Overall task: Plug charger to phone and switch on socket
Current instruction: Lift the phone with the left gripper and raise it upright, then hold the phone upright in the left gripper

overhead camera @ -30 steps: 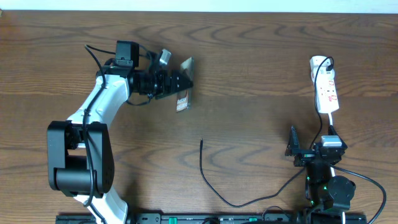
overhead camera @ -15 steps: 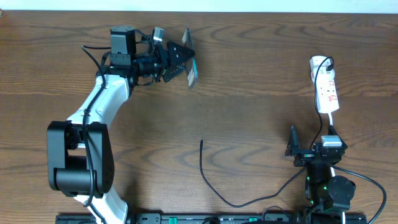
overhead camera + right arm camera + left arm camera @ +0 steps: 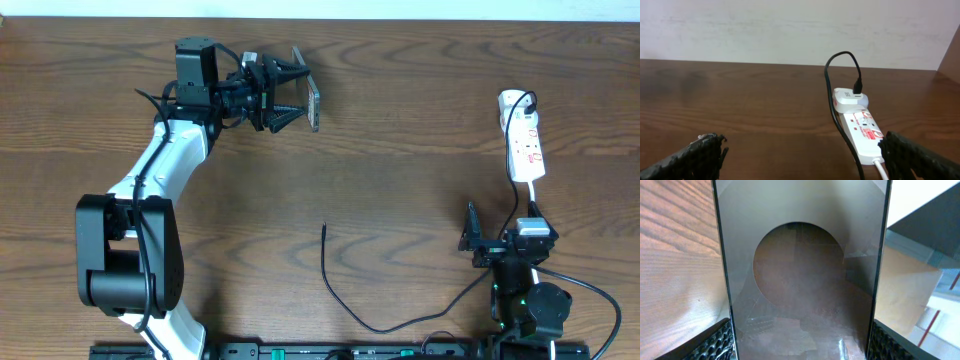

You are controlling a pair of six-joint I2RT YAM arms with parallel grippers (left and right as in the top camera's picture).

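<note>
I have the left end effector clamped on the phone, lifted edge-on over the far-left bench, while the charger tip lies well apart toward the arm bases, long axis pointing at the phone, about midway between arms; the right end effector stands apart, empty.

We see a dark brown bench with long wavy grain running across it. Along its far edge a pale wall rises, plain and faintly mottled, and from overhead it shows only as a thin light strip. At the right edge of the right wrist view a brown wooden panel cuts into the corner. In the left wrist view we make out blurred surroundings on the right: a tan board, a dark slanted surface and a thin red line.
</note>
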